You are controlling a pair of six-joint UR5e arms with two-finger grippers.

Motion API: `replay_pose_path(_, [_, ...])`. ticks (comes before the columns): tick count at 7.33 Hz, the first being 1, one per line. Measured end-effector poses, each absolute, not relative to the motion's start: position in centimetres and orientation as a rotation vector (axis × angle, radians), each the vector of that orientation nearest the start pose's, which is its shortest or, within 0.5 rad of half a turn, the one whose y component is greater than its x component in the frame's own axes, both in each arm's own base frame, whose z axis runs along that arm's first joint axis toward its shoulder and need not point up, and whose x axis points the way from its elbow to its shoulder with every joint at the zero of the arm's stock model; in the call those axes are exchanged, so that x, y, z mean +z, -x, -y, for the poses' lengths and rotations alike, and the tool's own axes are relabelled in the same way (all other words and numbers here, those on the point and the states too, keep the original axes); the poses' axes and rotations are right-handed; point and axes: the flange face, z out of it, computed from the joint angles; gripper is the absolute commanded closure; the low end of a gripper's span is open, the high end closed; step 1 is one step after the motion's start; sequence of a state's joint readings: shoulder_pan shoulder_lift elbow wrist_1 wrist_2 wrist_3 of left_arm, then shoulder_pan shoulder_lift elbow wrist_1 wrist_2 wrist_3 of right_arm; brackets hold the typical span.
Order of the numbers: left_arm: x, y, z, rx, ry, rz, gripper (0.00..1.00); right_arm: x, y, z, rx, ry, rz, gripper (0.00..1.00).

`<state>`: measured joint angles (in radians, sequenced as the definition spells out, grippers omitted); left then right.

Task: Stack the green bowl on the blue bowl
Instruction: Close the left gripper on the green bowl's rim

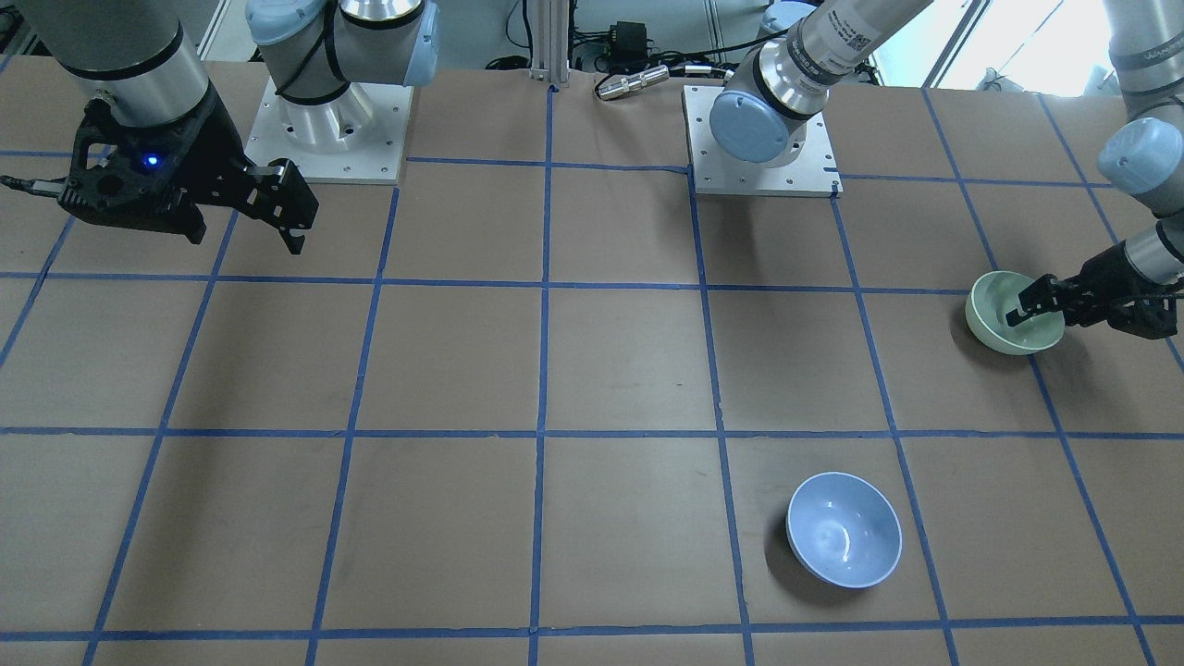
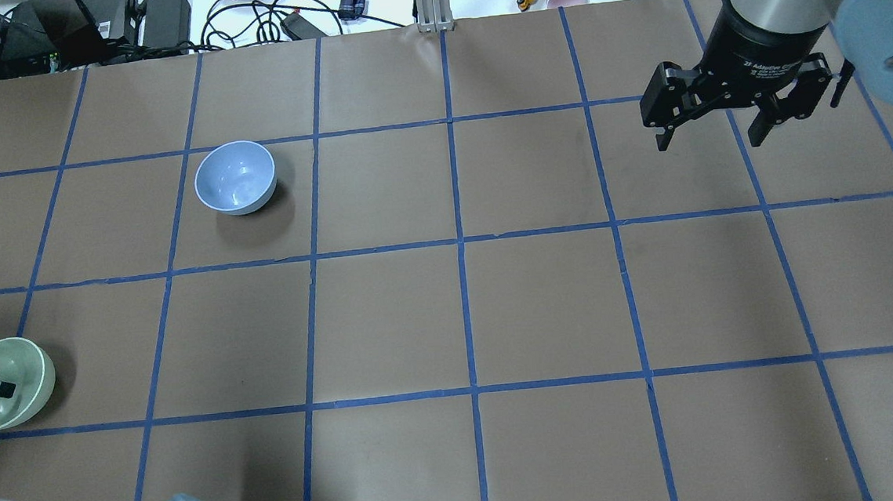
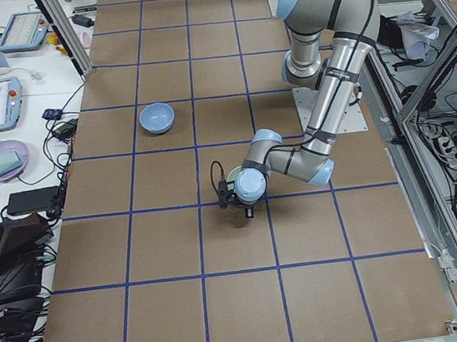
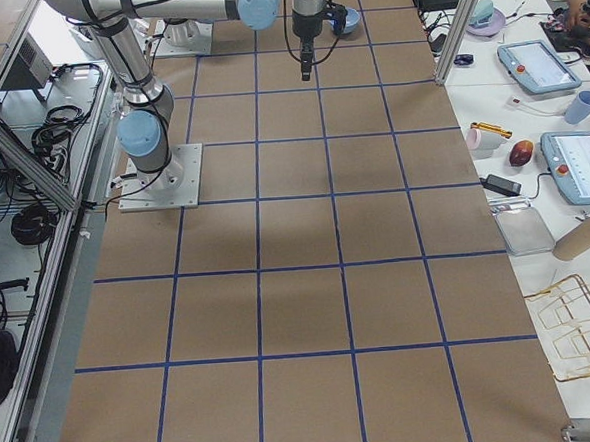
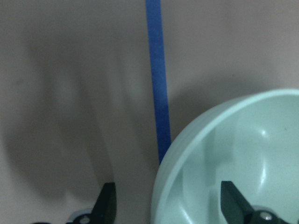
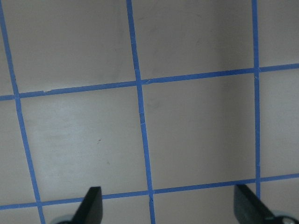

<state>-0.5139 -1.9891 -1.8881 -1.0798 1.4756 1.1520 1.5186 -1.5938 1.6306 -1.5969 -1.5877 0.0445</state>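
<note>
Closest, the green bowl (image 5: 243, 154), at eight o'clock on the surface (image 2: 498, 317), is straddled at its rim by the released left claw (image 5: 169, 198). Glossy, stiff and probably slippery, it should be pinched there. The right claw (image 2: 712, 137) is released also.

Glossy green bowl (image 1: 994, 316), glossy blue bowl (image 1: 844, 529), matt table (image 1: 629, 361)

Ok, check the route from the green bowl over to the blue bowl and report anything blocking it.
Nothing visible blocks it. Between the glossy mint-green bowl and the glossy periwinkle-blue bowl lie only flat blue tape lines on the brown table. The left gripper straddles the green bowl's rim, open.
</note>
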Motion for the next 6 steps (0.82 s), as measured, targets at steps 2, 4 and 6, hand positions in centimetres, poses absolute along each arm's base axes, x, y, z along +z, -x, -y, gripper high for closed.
replay_pose_path(2, [16.65, -39.64, 38.78, 0.044, -0.151, -3.402, 1.0, 47.23, -10.64, 48.7, 0.017, -0.152, -3.155, 0.0])
replay_pose_path(4, [16.58, -39.59, 38.75, 0.048, -0.152, -3.41, 1.0, 47.23, -10.64, 48.7, 0.017, -0.152, -3.155, 0.0])
replay_pose_path(6, [16.62, -39.56, 38.75, 0.048, -0.154, -3.412, 1.0, 47.23, -10.64, 48.7, 0.017, -0.152, -3.155, 0.0])
